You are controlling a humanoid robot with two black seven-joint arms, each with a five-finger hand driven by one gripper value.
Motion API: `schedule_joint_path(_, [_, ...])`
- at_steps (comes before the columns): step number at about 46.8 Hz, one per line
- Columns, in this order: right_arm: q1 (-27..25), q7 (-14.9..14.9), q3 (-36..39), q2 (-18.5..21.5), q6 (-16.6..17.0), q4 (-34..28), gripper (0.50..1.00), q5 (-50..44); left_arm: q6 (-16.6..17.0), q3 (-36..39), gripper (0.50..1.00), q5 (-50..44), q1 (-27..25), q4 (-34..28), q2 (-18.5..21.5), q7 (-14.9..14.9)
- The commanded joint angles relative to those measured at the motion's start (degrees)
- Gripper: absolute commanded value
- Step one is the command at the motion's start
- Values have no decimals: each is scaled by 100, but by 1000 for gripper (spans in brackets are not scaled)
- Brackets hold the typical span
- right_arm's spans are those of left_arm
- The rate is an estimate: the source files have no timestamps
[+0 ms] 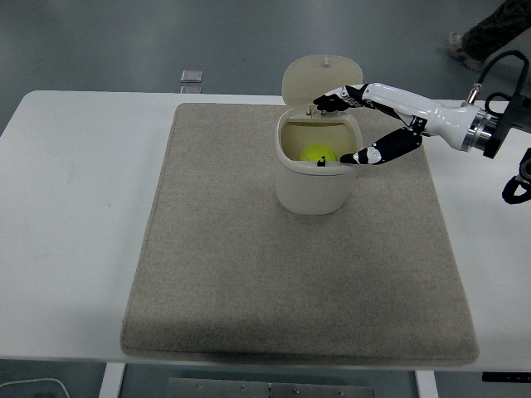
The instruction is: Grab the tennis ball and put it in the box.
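The yellow-green tennis ball (318, 154) lies inside the cream box (314, 186), low in its opening. The box stands on the grey mat with its lid (321, 77) tipped up at the back. My right hand (348, 128) hovers over the box's right rim with its fingers spread and nothing in them; the thumb (365, 156) sits by the front rim and the other fingertips (325, 102) by the back rim. The left arm is out of view.
A grey felt mat (249, 274) covers most of the white table (75, 232). A small clear object (191, 77) lies at the table's far edge. A person's leg and shoe (477, 37) show at the top right.
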Motion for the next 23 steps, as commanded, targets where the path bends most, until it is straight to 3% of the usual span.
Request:
schedule_joint_path(1, [20,-10,36,-243,615,11,879,477,0,0,992,0,0,0,0,0])
schedule_joint_path(4, [20,-10,36,-418,906,11,879,811,0,0,992,0,0,0,0,0])
schedule_joint_path(12, [-76,-10,27,-797,925,2,881,1233,0,0,992,0,0,0,0,0])
schedule_joint_path(23, [-437,-27,115,-955,345,-392,879,2191,0,0,992,0,0,0,0,0])
